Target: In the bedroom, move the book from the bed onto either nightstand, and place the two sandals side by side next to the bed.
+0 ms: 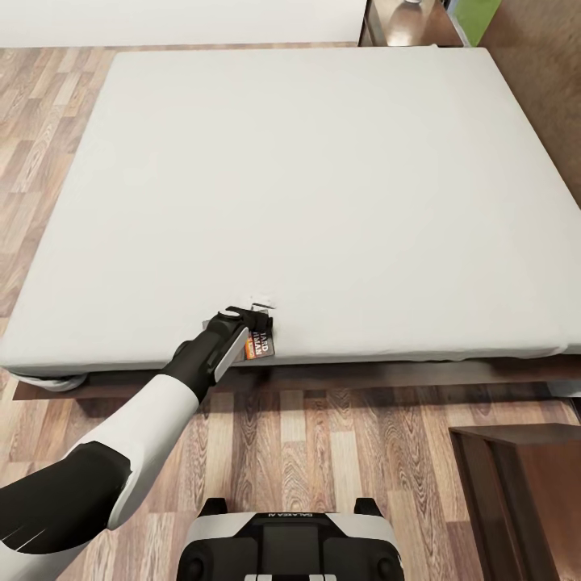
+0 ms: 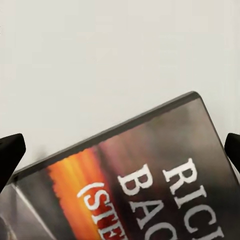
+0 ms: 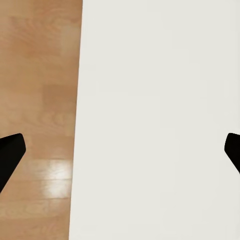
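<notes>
The book (image 1: 261, 345), dark grey with an orange band and white lettering, lies at the near edge of the bed's pale mattress (image 1: 323, 186). My left gripper (image 1: 253, 317) hovers right over it, open. In the left wrist view the book (image 2: 150, 180) lies close between the two spread black fingertips (image 2: 11, 152) of the left gripper (image 2: 120, 150). My right gripper (image 3: 120, 150) is open over a boundary between wood floor and a white surface, holding nothing. A dark-brown nightstand (image 1: 401, 22) stands beyond the bed's far side. The two sandals are out of view.
A dark wooden cabinet (image 1: 516, 492) stands on the plank floor at the near right, close to the bed frame (image 1: 387, 373). A green object (image 1: 476, 18) sits past the nightstand. My base (image 1: 289, 549) is on open floor in front of the bed.
</notes>
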